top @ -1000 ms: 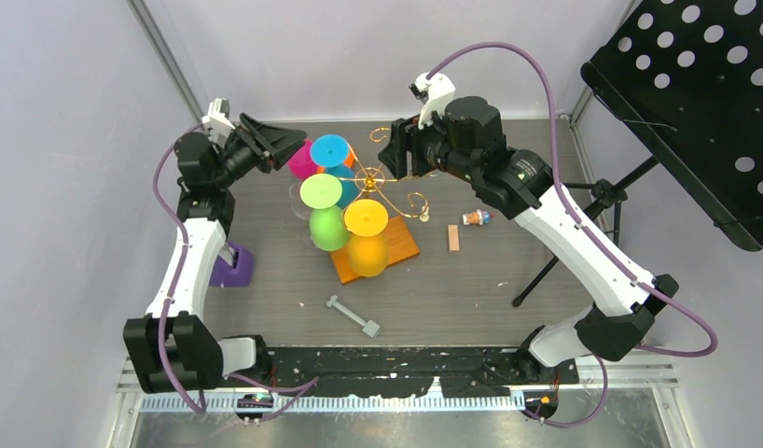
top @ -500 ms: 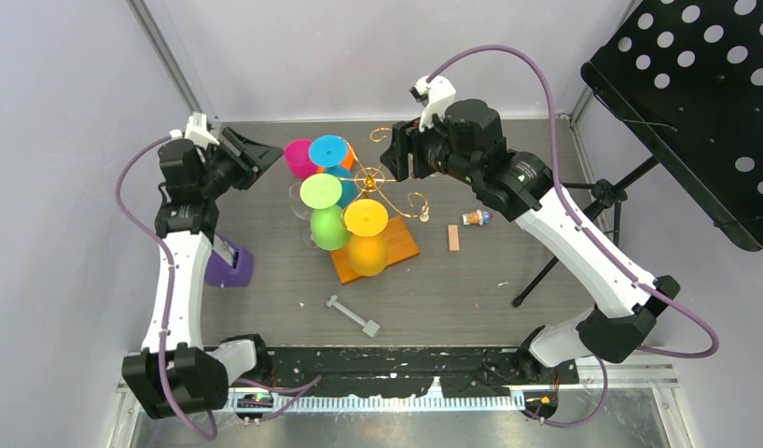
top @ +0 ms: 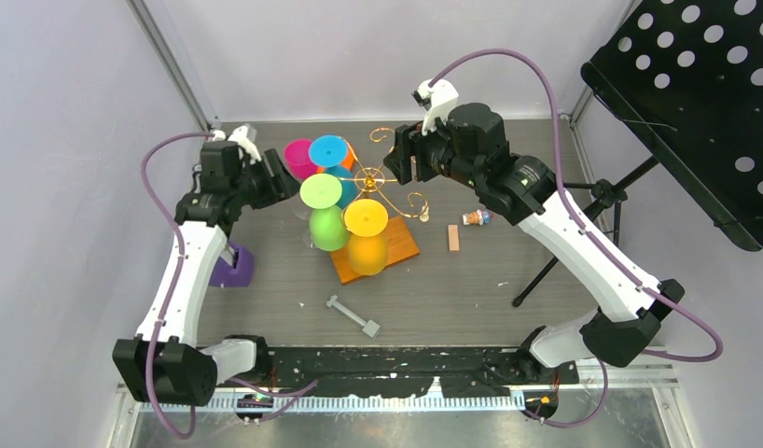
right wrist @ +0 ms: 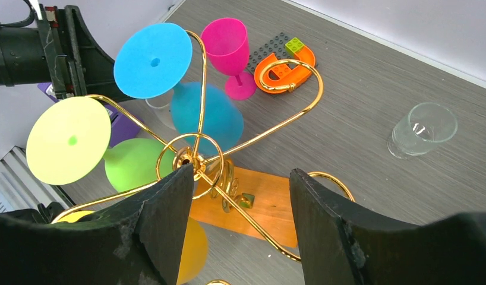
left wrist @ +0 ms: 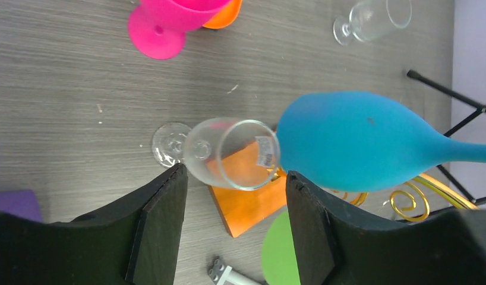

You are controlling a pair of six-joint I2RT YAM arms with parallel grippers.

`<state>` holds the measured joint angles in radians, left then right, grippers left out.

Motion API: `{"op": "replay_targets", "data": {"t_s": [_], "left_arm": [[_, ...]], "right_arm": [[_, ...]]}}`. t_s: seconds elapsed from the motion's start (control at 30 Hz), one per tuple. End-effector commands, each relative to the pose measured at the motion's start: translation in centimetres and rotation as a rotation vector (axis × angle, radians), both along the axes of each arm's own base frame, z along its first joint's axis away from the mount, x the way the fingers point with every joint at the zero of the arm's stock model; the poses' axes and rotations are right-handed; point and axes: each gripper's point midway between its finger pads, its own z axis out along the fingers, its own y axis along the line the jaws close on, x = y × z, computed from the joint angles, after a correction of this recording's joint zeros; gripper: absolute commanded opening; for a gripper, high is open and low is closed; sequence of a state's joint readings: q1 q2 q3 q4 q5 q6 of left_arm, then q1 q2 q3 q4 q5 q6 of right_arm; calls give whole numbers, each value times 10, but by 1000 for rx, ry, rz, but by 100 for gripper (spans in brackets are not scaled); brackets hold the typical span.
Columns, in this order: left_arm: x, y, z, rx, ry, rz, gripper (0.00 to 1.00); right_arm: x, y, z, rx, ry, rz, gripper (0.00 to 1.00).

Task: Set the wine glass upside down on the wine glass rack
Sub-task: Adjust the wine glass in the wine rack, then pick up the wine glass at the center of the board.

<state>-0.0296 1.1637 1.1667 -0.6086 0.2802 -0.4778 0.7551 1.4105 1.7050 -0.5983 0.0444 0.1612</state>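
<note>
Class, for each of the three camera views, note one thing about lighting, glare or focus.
Top external: even, diffuse light, only faint shadows beside the wine glass rack. Left wrist: the near blue glass looks slightly soft, the clear glass carries pale reflections. Right wrist: the right gripper looms dark and soft-edged along the bottom, while the rack's wire glints.

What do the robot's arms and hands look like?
The left arm and right arm are white tubes with chunky black joints. A purple cable loops along each one. The left hand and right hand each have two wide, flat black fingers.
</note>
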Motion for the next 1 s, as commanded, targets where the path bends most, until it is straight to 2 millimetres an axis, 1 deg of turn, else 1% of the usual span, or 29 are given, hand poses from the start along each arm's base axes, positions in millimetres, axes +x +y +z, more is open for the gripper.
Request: {"op": "replay_targets", "data": {"t_s": [0.0, 0.13, 0.23, 0.37, 0.5, 0.57, 0.67, 0.77, 0.97], "left_arm": [[10, 3, 14, 126, -34, -3, 61], [17, 7, 13, 154, -19, 10, 60], [21, 8, 13, 178, -14, 9, 57], [22, 1, 9, 201, -1, -22, 52], [21, -2, 4, 248, 5, -34, 49], [22, -1, 0, 271, 19, -29, 48], [24, 9, -5, 325, 47, 5, 48], [28, 13, -3, 364, 50, 15, 47], [36, 11, -6, 411, 73, -3, 44]], "right_arm": [[-5, -12, 25, 35, -78, -16, 67], [-5, -15, 22, 21, -82, -24, 67], [-5, -17, 21, 13, -85, -28, 67], [-5, -17, 19, 7, -85, -27, 67], [-4, -17, 18, 1, -88, -29, 68], [-4, -17, 17, -1, -87, -29, 68], [-3, -17, 16, -3, -86, -30, 68], [-4, -17, 17, -2, -88, -29, 68], [-3, -18, 16, -10, -89, -30, 68]]}}
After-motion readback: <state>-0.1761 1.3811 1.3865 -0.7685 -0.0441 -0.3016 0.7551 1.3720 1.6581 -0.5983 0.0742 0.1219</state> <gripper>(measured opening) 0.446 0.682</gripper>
